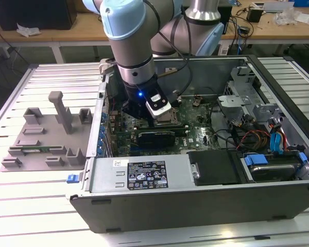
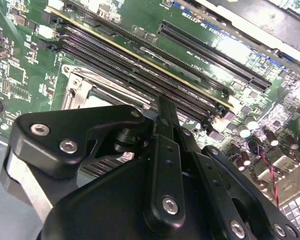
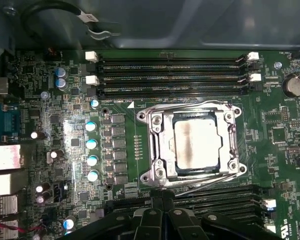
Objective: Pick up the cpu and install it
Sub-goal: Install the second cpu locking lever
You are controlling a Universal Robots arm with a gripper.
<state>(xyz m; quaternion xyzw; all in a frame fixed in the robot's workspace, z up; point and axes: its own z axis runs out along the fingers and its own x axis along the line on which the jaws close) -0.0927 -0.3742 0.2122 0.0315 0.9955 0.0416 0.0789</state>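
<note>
In the first wrist view the cpu (image 3: 194,144), a square chip with a silvery-white top, lies flat inside the socket's metal frame (image 3: 156,150) on the green motherboard (image 3: 70,125). My gripper (image 3: 163,199) hovers just off the frame's edge, beside the chip and not touching it. Its black fingers are shut together with nothing visible between them. In the second wrist view the gripper (image 2: 160,106) points down over the memory slots (image 2: 140,75). In the exterior view the arm's wrist (image 1: 139,87) reaches down into the open grey computer case (image 1: 195,200).
A long black card (image 1: 155,138) lies in the case just in front of the wrist. Drive cages and coloured cables (image 1: 257,139) crowd the exterior view's right. A grey parts fixture (image 1: 46,134) stands on the table at the exterior view's left.
</note>
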